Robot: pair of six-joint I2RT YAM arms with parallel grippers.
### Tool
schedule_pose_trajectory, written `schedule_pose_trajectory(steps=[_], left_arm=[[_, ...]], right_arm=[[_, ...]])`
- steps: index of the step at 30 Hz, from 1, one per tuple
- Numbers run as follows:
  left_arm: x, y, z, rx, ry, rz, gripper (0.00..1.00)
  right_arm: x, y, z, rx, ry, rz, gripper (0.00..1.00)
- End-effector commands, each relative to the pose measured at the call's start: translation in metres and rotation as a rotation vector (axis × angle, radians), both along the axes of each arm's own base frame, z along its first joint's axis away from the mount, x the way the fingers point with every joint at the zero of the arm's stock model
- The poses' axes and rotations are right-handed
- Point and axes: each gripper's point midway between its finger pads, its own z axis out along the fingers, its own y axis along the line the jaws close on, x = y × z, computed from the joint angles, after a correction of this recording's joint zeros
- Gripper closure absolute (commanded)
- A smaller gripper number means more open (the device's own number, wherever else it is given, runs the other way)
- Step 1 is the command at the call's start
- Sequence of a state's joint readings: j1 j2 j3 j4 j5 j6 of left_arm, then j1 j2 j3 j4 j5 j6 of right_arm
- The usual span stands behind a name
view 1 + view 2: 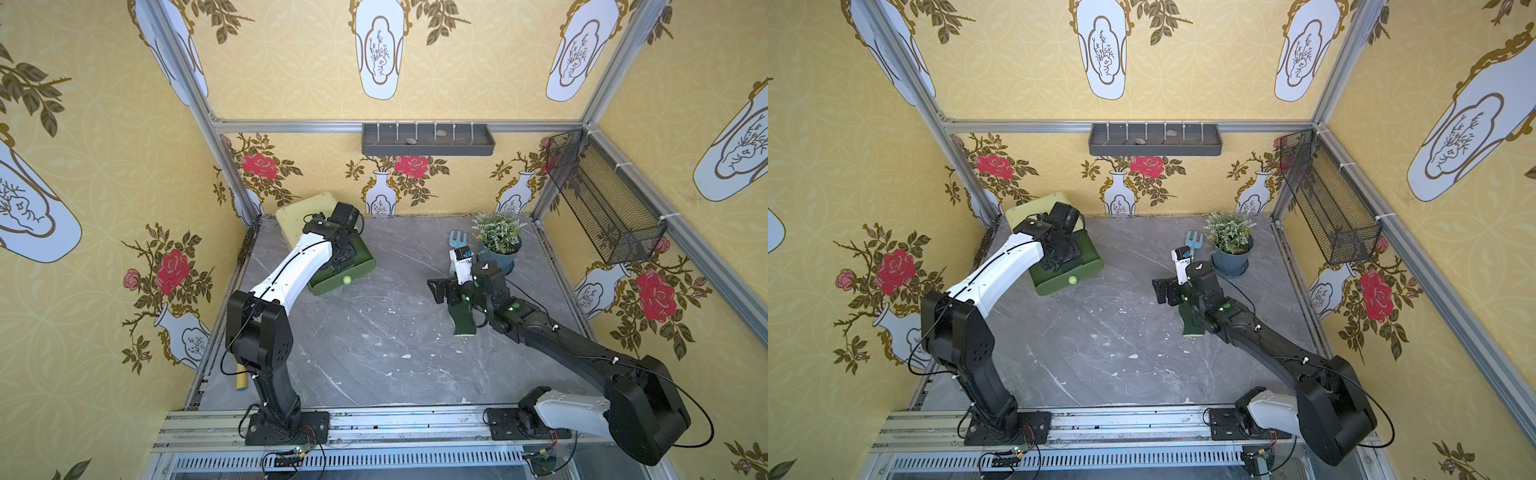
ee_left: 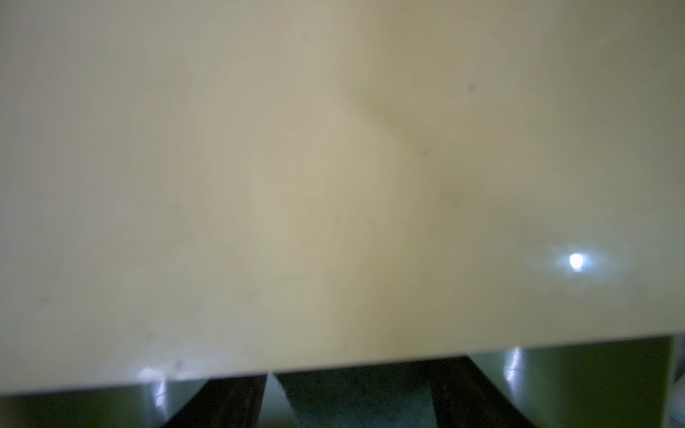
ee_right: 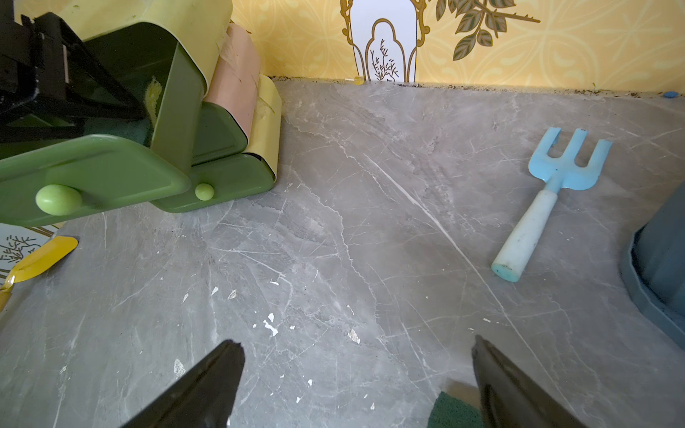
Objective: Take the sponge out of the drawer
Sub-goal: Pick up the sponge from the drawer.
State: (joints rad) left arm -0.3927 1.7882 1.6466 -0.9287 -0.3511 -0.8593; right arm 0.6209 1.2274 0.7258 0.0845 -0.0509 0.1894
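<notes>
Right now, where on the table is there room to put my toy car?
The wide middle of the grey marble table is bare, between the green plastic drawer box and the green-and-yellow sponge. The front strip is free too. The back right is crowded by the blue garden fork and potted plant.

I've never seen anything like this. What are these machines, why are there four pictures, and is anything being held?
These are two robot arms, a left arm and a right arm, bolted to the front of a grey table. Each ends in a two-fingered gripper. Two pictures look down from overhead, side by side like a pair of eyes. The other two come from small cameras on the arms' wrists.

The left gripper reaches into the open green drawer. Something dark green, probably the sponge, sits between its fingers, but I can't tell whether they grip it.

The right gripper is open and empty, beside a second sponge lying on the table. A potted plant and a blue garden fork are at the back.
</notes>
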Motion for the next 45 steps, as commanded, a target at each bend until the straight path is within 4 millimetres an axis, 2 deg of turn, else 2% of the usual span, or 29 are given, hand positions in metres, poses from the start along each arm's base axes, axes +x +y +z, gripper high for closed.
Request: schedule_pose_trajectory(steps=[1, 7, 13, 17, 20, 25, 45], left_arm=[[-0.001, 0.003, 0.001, 0.013, -0.003, -0.004, 0.40], [-0.001, 0.003, 0.011, 0.008, -0.030, -0.008, 0.54], [-0.003, 0.002, 0.018, -0.008, -0.052, -0.011, 0.61], [-0.003, 0.003, 0.017, -0.010, -0.056, -0.010, 0.75], [-0.003, 0.002, 0.017, -0.014, -0.057, -0.011, 0.81], [-0.002, 0.000, 0.020, -0.029, -0.076, -0.017, 1.00], [-0.014, -0.005, 0.064, -0.147, -0.223, -0.036, 1.00]], right_arm=[[0.004, 0.005, 0.013, 0.042, -0.032, 0.004, 0.01], [0.005, 0.005, 0.012, 0.041, -0.030, 0.002, 0.02], [0.005, 0.004, 0.012, 0.040, -0.030, 0.000, 0.01], [0.005, 0.004, 0.012, 0.041, -0.031, -0.001, 0.01], [0.005, 0.004, 0.012, 0.041, -0.032, -0.001, 0.01], [0.005, 0.003, 0.012, 0.039, -0.033, -0.006, 0.02], [0.005, -0.001, 0.016, 0.042, -0.047, -0.022, 0.01]])
